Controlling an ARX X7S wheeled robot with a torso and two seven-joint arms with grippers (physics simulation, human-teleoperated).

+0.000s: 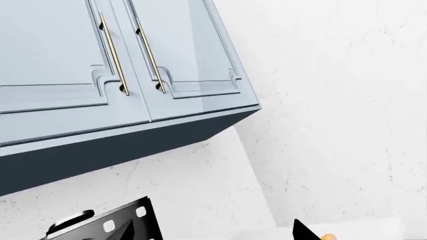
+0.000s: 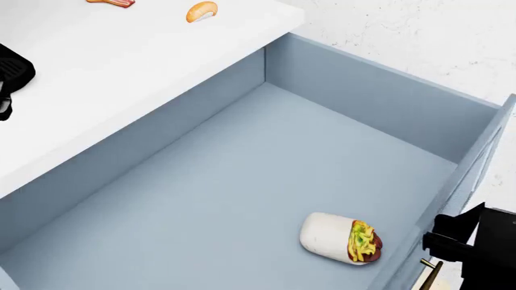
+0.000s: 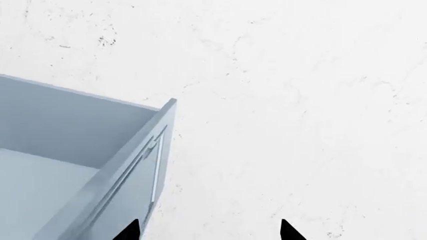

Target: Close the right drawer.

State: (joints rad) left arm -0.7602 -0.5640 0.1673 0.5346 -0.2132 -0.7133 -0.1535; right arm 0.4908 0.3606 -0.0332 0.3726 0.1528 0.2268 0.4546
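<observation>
While the right drawer (image 2: 241, 181) stands pulled far out from under the white countertop (image 2: 121, 66), its moulded front panel lies just beside the right gripper (image 3: 208, 231), which sits on the outer, handle side of that panel. The panel's long axis runs across the gripper's line of approach, so a push toward the cabinet is what the closing seems to call for. By my judgement the right arm is much the nearer. The left gripper (image 1: 220, 235) points up at wall cabinets (image 1: 113, 75), well apart from the drawer.

The drawer is wide and deep, pale blue-grey, smooth and plain inside. A slim brass bar handle (image 2: 429, 273) peeks out close against the right gripper's dark body in the head view. The right gripper's two black fingertips (image 3: 288, 231) stand apart with bare floor between them, holding nothing. Only slivers of the left gripper show, so I cannot tell its opening.

Inside the drawer, near the front panel, lies a stuffed wrap (image 2: 339, 238), soft and rounded. On the countertop lie a small sushi piece (image 2: 202, 11) and a bacon strip (image 2: 113, 3).
</observation>
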